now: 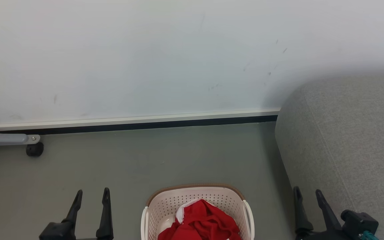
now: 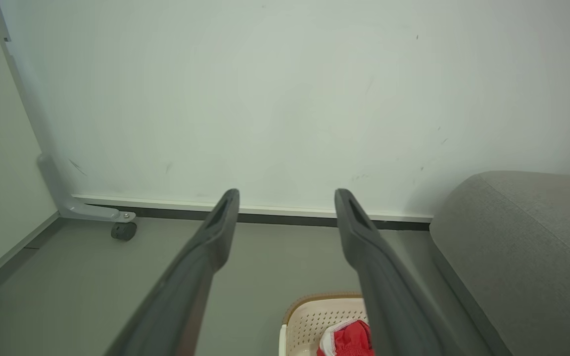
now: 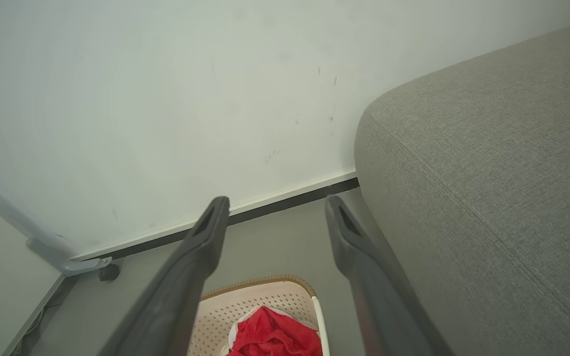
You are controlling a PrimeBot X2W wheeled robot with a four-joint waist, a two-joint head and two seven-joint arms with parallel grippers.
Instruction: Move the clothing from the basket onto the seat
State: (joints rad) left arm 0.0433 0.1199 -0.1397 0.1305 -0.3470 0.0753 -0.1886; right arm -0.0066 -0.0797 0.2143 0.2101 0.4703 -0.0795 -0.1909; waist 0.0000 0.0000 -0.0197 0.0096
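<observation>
Red clothing [image 1: 201,222] with white trim lies crumpled in the cream basket [image 1: 192,196], which stands on the floor at the bottom middle of the head view. The grey seat [image 1: 345,140] rises to the basket's right. My left gripper [image 1: 92,193] hangs open over the floor left of the basket, nothing between its fingers. My right gripper [image 1: 308,191] is open by the seat's front edge, right of the basket. The left wrist view shows the left gripper [image 2: 287,195], the basket [image 2: 314,316] and clothing [image 2: 349,341]. The right wrist view shows the right gripper [image 3: 275,202], basket [image 3: 265,296], clothing [image 3: 270,336] and seat [image 3: 488,173].
A pale wall [image 1: 145,60] with a dark baseboard [image 1: 138,125] runs behind the grey floor [image 1: 145,160]. A grey metal leg with a black caster [image 1: 34,149] stands at the far left by the wall.
</observation>
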